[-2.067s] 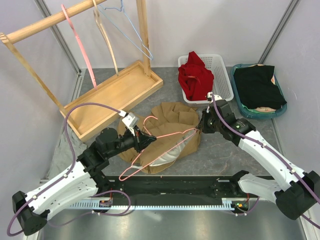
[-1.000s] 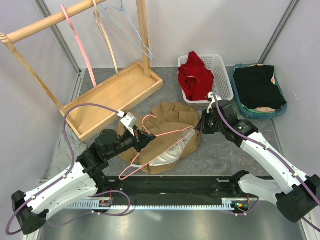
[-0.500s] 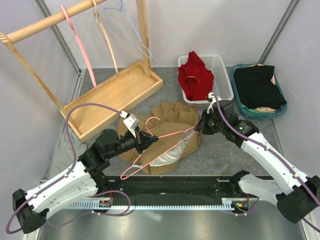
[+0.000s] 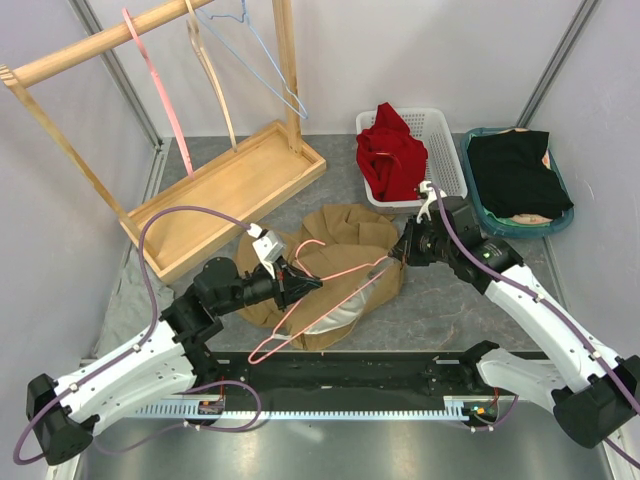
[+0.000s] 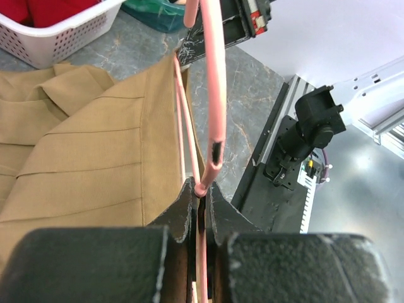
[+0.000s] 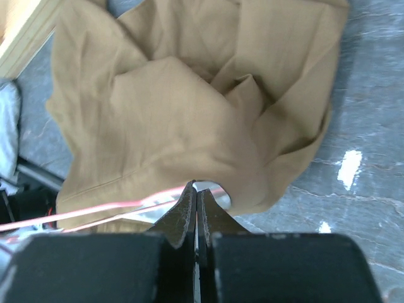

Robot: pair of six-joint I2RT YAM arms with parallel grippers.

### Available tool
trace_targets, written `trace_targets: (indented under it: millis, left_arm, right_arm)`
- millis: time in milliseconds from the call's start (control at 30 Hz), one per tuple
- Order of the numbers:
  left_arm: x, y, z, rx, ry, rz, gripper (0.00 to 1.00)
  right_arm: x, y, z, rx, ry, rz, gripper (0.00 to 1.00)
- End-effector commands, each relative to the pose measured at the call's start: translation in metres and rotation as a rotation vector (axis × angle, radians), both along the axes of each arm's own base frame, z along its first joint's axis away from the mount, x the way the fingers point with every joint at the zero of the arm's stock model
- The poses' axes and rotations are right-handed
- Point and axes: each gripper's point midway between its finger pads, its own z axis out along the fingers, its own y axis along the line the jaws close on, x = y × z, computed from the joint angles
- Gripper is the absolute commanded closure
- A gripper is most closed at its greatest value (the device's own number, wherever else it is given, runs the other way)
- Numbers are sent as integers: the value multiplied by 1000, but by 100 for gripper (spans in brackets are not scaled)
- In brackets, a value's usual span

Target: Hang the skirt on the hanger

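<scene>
The tan skirt (image 4: pixel 345 235) lies crumpled in the middle of the table, its white lining showing at the near side. A pink wire hanger (image 4: pixel 345 269) lies slanted across it, hook toward the far side. My left gripper (image 4: pixel 308 283) is shut on the hanger's wire near the hook; in the left wrist view the hanger (image 5: pixel 213 95) runs straight out from the shut left gripper (image 5: pixel 201 189) beside the skirt (image 5: pixel 95 158). My right gripper (image 4: pixel 403 253) is shut on the skirt's right edge. The right wrist view has the right gripper (image 6: pixel 196 187) pinching the skirt (image 6: pixel 189 107), the hanger (image 6: pixel 113 207) at the opening.
A wooden rack (image 4: pixel 230 180) with several hangers on its rail stands at the back left. A white basket (image 4: pixel 445 150) holding a red garment (image 4: pixel 390 155) and a teal bin (image 4: pixel 482 212) with a black garment (image 4: pixel 515 175) sit at the back right.
My left gripper has carried the hanger a little to the right, toward the skirt's opening. The right gripper has risen slightly with the skirt's edge still in it.
</scene>
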Motion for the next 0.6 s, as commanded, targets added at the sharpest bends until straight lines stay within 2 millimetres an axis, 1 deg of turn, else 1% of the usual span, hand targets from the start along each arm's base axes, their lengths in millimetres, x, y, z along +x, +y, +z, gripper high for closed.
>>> trace_targets:
  millis: [0, 33, 133, 300, 467, 500, 567]
  left_arm:
    - [-14, -12, 9, -37, -39, -110, 98]
    - [-13, -14, 6, -32, -31, -108, 98]
    - [-10, -17, 9, -41, -39, -103, 98]
    - [1, -16, 17, -72, -55, -42, 98]
    - [0, -16, 20, -90, -61, -44, 98]
    - [0, -16, 18, -91, -52, -44, 98]
    - [0, -17, 21, -107, -55, -46, 98]
  right_arm:
    - [-3, 23, 45, 127, -94, 120, 100]
    - [-8, 28, 46, 148, -88, 161, 100]
    - [-18, 36, 44, 171, -70, 235, 100]
    - [-30, 41, 37, 193, -36, 294, 100]
    - [-43, 44, 38, 222, -30, 353, 100]
    - [-47, 47, 40, 241, -22, 378, 100]
    - [-50, 50, 41, 259, -18, 403, 100]
